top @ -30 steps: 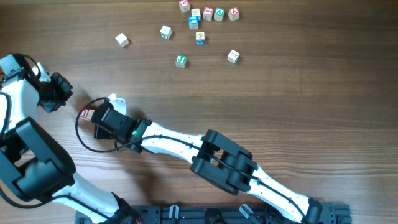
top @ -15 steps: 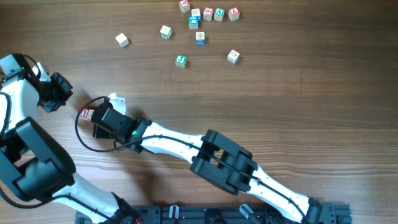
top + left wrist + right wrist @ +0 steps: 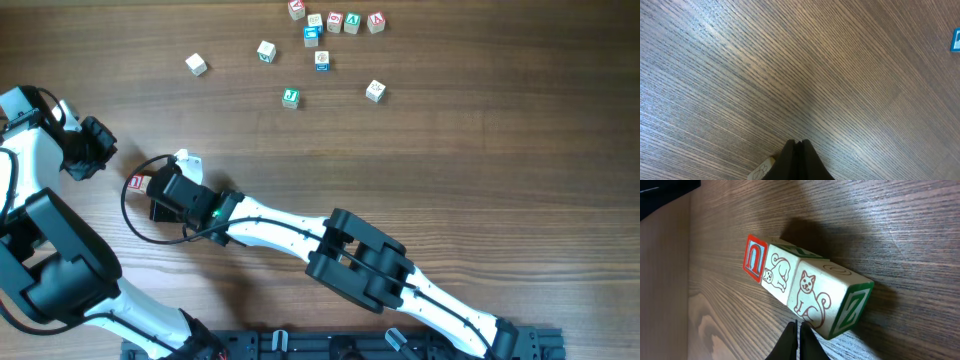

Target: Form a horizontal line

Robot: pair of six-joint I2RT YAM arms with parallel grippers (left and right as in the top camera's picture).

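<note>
The horizontal line (image 3: 800,292) shows a red "U" and a green "Z"; right gripper (image 3: 797,330) and left gripper (image 3: 796,146) are closed.

Horizontal line (image 3: 800,292): pale wood cubes touching side by side, flat on tabletop (image 3: 900,225); red U end, green Z end, animal pics btwn.

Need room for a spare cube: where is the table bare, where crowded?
Bare: the stretch right of the scattered cubes, above the right arm; the band between them. Crowded: top centre, and the left, where the cube row lies by the right gripper and left arm.
</note>
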